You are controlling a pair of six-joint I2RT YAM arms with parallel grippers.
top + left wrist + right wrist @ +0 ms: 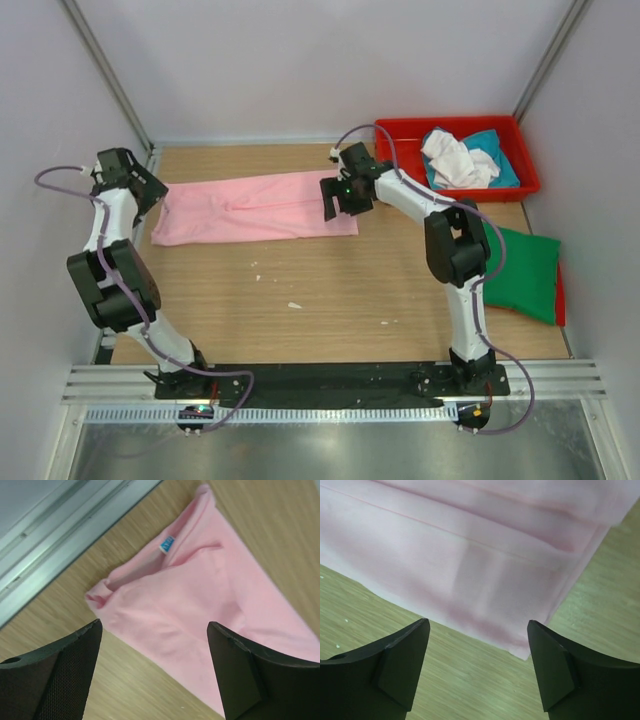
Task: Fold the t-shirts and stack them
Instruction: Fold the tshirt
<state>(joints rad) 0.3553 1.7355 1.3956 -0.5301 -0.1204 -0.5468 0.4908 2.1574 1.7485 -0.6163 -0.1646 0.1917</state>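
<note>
A light pink t-shirt [250,207] lies folded into a long strip across the back of the wooden table. My left gripper [150,190] hovers at its left end, open and empty; the left wrist view shows the pink t-shirt [200,590] with its blue label [167,544] lying flat below the spread fingers [75,660]. At the strip's right end my right gripper [340,198] is open too, above the near corner of the pink t-shirt [470,560]. A dark green t-shirt [522,272] lies folded at the right edge. White [455,160] and teal [497,150] t-shirts sit crumpled in the tray.
A red plastic tray [400,133] stands at the back right corner. A metal rail [55,535] runs along the table's left edge, close to my left gripper. Small white specks [294,305] lie on the bare wood in front of the pink shirt.
</note>
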